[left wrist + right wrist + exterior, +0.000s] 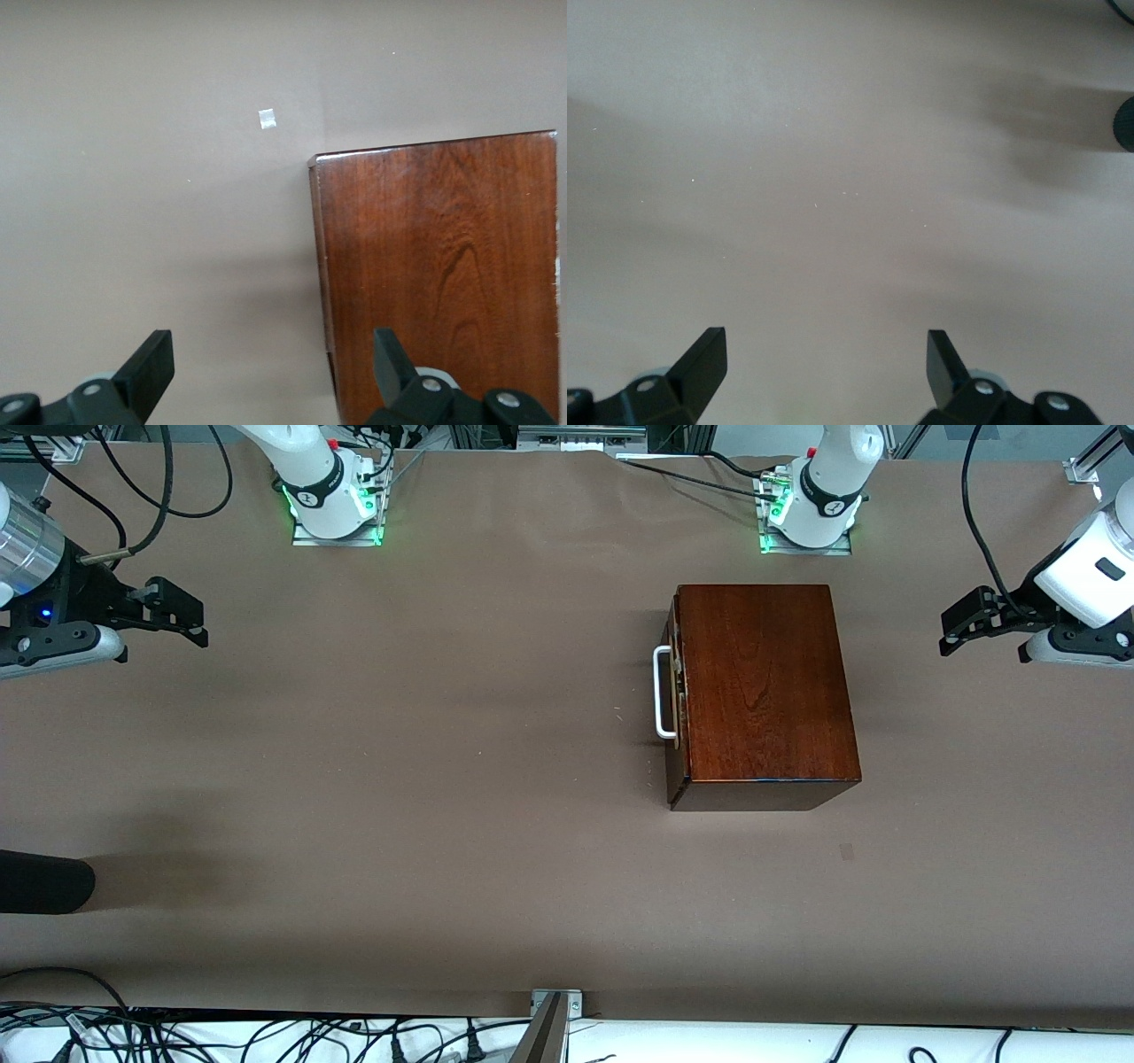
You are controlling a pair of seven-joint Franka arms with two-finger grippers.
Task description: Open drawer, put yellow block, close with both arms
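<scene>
Both jaws stand wide apart, holding nothing; the left gripper (pixel 952 631) hangs at the frame's right edge, the right gripper (pixel 190 622) at its left edge; the box (pixel 764 691), right of centre, has its drawer (pixel 675 682) shut, handle (pixel 661 693) facing frame-left.

A robotics laboratory bench. Two white jointed robot arms are bolted to metal base plates (pixel 337 531) (pixel 804 540), lit green, along the top edge of the frame. A plain brown paper-like sheet covering the table (pixel 399 735) spans the whole work surface. Loose black cables (pixel 133 505) trail at upper left and along the bottom edge, over aluminium framing profiles (pixel 580 436) at top centre. A small metal bracket (pixel 556 1001) is fixed at bottom centre.
</scene>
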